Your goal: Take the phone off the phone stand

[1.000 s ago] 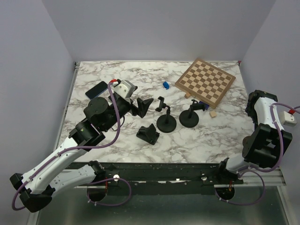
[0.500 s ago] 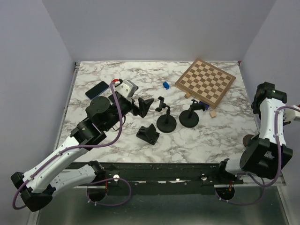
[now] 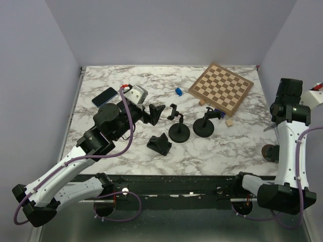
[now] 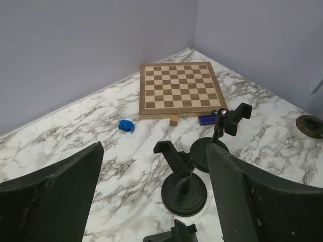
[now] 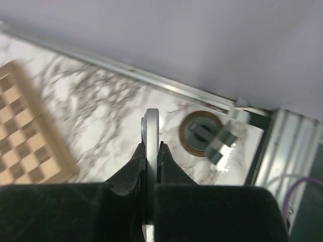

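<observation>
In the right wrist view my right gripper (image 5: 150, 147) is shut on a thin silver phone (image 5: 151, 123), seen edge-on and standing up between the pads. Below and to its right sits a round brown-rimmed phone stand (image 5: 204, 133) with a grey clamp; the phone is clear of it. From above, this stand (image 3: 270, 151) lies at the table's right edge under the raised right gripper (image 3: 274, 122). My left gripper (image 3: 154, 113) stands open over the table's middle left, its fingers (image 4: 60, 191) wide apart with nothing between them.
Two black round-based stands (image 3: 178, 132) (image 3: 204, 126) and a folded black holder (image 3: 159, 144) stand mid-table. A chessboard (image 3: 221, 88) lies at the back right, near a blue piece (image 3: 178, 91), a purple brick (image 3: 216, 112) and a wooden cube (image 3: 228, 122). A dark phone (image 3: 104, 96) lies back left.
The right arm has swung up from a folded, low pose to a tall one, uncovering the brown-rimmed stand at the table's edge. The left arm has barely moved.
</observation>
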`<state>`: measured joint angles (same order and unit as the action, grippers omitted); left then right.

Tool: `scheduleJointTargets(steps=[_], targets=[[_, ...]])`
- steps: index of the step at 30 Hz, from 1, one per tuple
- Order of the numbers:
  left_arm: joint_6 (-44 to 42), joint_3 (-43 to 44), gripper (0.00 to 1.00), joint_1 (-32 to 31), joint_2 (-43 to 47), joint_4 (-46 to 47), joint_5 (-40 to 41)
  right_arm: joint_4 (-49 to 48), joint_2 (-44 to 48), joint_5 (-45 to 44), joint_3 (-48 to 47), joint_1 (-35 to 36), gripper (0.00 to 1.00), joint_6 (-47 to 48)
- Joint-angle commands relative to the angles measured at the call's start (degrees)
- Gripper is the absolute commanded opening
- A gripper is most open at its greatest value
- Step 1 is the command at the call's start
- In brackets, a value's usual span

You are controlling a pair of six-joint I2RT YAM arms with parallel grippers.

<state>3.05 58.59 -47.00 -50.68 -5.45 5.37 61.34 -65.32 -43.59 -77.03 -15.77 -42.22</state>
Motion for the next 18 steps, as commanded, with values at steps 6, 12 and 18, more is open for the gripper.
scheduleJointTargets(steps=[6, 12, 18], targets=[[-1.2, -0.8, 0.91, -0.3, 0.7, 0.8, 4.4, -13.3, -2.8, 23.6, -8.9, 8.2, 0.01, 13.0], [-1.1, -1.8, 0.91, -0.2, 2.6, 2.3, 3.2, -14.0, -6.5, 27.5, -18.4, 19.1, 0.01, 6.1], [-1.4, -2.5, 0.91, -0.2, 4.6, 3.7, 1.0, -18.0, -9.3, 28.9, -24.0, 30.3, 0.01, -3.0]])
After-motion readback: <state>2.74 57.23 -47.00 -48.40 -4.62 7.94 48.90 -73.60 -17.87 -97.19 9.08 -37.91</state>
